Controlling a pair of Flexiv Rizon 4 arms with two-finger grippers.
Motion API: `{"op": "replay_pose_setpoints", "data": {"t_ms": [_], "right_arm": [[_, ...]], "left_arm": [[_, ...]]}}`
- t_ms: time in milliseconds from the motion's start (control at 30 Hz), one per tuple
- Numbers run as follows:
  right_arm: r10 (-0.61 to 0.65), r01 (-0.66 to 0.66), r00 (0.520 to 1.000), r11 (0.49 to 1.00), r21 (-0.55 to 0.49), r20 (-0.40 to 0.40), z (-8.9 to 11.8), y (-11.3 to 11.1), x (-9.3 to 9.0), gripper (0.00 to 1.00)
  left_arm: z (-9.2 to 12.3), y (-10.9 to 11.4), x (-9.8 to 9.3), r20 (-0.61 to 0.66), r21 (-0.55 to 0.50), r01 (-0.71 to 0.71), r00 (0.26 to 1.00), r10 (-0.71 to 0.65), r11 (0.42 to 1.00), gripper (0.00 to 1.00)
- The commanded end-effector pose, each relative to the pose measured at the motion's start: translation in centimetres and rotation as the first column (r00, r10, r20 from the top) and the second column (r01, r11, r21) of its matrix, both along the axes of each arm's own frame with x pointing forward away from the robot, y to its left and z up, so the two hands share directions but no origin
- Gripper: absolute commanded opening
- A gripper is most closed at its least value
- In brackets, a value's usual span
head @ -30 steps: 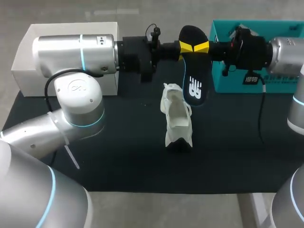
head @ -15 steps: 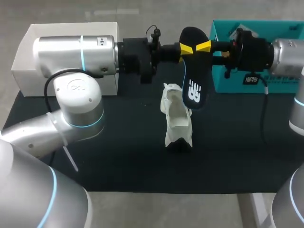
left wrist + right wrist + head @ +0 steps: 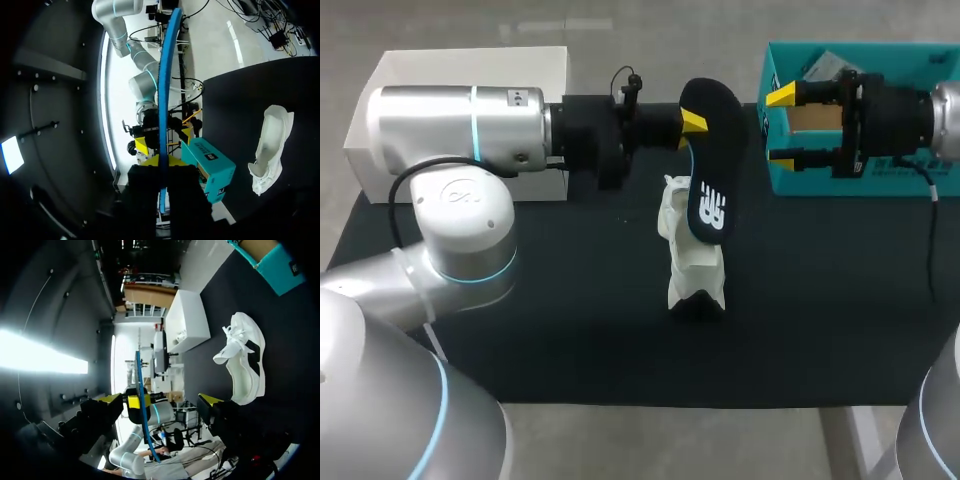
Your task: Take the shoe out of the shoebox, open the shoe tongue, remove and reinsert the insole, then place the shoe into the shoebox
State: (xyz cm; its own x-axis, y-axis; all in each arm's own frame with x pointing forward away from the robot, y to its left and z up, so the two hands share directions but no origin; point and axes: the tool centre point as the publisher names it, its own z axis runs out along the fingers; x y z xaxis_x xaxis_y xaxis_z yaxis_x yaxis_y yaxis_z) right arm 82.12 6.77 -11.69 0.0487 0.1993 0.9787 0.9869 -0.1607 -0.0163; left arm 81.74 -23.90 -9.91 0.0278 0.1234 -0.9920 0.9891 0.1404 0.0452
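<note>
The left claw (image 3: 692,122) pinches the insole (image 3: 710,190), probably light and bendy, near one end; the right claw (image 3: 780,126), at 3 o'clock, is spread.

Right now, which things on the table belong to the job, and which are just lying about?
Job: insole, gripped by the left hand; shoe upright on the mat; teal shoebox; right hand, open by the shoebox.
Lying about: white box behind the left arm.
</note>
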Motion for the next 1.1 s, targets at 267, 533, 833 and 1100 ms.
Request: {"op": "replay_pose_setpoints", "data": {"t_ms": [267, 533, 833, 1100], "right_arm": [[0.029, -0.043, 0.998, 0.952, -0.302, -0.051, -2.0, -2.7, -0.5, 1.00], [0.029, -0.043, 0.998, 0.952, -0.302, -0.051, -2.0, -2.7, -0.5, 1.00], [0.014, -0.030, 0.999, 0.923, -0.383, -0.043, -4.7, -6.8, -0.9, 1.00], [-0.068, 0.064, 0.998, 0.886, -0.459, 0.007, -4.7, -12.7, -1.0, 1.00]], "left_arm": [[-0.3, 1.1, -1.2, -0.028, 0.009, -0.014, 1.000, 0.014, 1.000, 0.00], [-0.4, 1.8, -1.6, -0.071, 0.023, -0.038, 0.997, 0.040, 0.999, 0.00], [-0.8, 2.5, -2.5, -0.106, 0.041, -0.032, 0.994, 0.036, 0.999, 0.00], [-1.2, 3.2, -3.1, -0.129, 0.048, -0.038, 0.991, 0.044, 0.998, 0.00]]}}
